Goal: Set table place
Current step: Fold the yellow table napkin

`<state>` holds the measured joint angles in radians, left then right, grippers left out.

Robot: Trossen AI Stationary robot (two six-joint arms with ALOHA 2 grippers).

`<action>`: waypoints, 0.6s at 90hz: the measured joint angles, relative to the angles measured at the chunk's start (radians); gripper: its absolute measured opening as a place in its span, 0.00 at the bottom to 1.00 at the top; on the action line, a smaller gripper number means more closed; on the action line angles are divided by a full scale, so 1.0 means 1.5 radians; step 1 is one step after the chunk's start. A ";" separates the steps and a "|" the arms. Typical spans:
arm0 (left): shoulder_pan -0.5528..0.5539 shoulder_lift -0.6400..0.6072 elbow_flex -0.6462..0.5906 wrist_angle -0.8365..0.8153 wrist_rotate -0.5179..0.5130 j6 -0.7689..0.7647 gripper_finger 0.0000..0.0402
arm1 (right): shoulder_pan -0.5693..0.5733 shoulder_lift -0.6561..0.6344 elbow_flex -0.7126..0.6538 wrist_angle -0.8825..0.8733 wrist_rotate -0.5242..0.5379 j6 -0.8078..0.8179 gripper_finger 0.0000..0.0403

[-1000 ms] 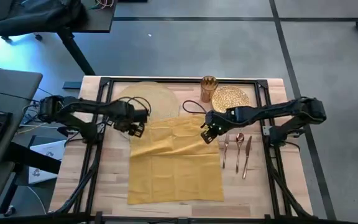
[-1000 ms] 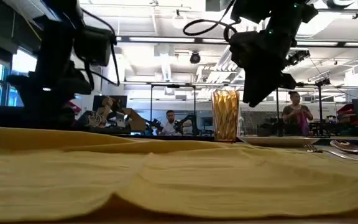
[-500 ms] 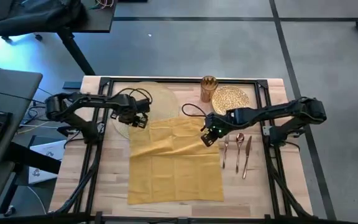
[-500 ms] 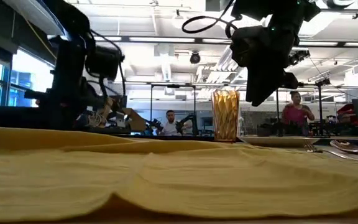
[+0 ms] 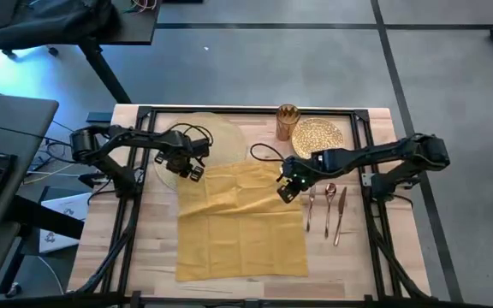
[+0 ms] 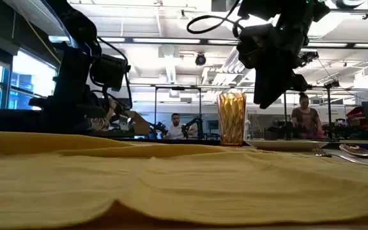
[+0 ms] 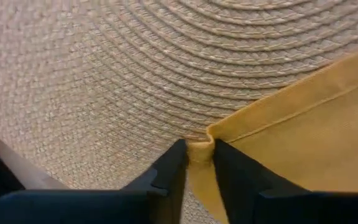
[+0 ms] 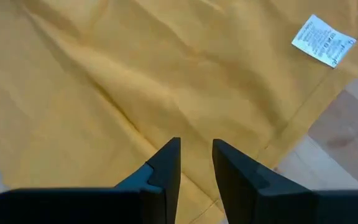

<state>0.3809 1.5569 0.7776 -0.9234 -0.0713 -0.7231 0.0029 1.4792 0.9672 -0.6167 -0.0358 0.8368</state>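
Altogether: one placemat (image 5: 205, 137), one yellow napkin (image 5: 242, 224), one plate (image 5: 317, 135), one glass (image 5: 287, 121), three utensils (image 5: 327, 207) (at three o'clock). Left claw (image 7: 194, 163) pinches the napkin's corner; right claw (image 8: 196, 158) hovers narrow above it. Wooden tabletop (image 5: 358, 265), workshop behind.

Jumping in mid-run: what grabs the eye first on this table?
The big mustard-yellow napkin spread over the table's middle, its far edge rumpled over the round woven placemat. The left gripper pinches the napkin's corner on the placemat. The right gripper hovers over its right edge, beside the cutlery.
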 joint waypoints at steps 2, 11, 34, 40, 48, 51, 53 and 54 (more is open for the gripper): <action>-0.002 -0.002 0.004 -0.005 -0.003 0.009 0.04 | 0.000 0.000 0.000 0.000 0.000 0.000 0.19; -0.015 -0.025 0.034 -0.034 -0.026 0.042 0.02 | 0.000 0.000 0.000 0.000 0.001 0.000 0.19; -0.102 -0.117 0.120 -0.083 -0.048 0.104 0.00 | -0.026 -0.022 0.000 0.001 -0.022 0.028 0.19; -0.144 -0.143 0.133 -0.078 -0.048 0.103 0.00 | -0.041 -0.027 0.001 0.001 -0.017 0.029 0.19; -0.204 -0.169 0.139 -0.060 -0.034 0.100 0.00 | -0.066 -0.026 0.001 -0.003 -0.017 0.010 0.19; -0.228 -0.176 0.139 -0.046 -0.020 0.100 0.00 | -0.074 -0.026 0.001 -0.004 -0.017 0.001 0.19; -0.246 -0.179 0.139 -0.035 -0.009 0.099 0.00 | -0.079 -0.026 0.001 -0.006 -0.015 -0.004 0.20; -0.255 -0.180 0.139 -0.030 -0.003 0.099 0.00 | -0.081 -0.026 0.001 -0.008 -0.013 -0.006 0.20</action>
<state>-0.0020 1.2867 0.9867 -0.9679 -0.0765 -0.5748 -0.1190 1.4403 0.9684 -0.6282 -0.0552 0.8284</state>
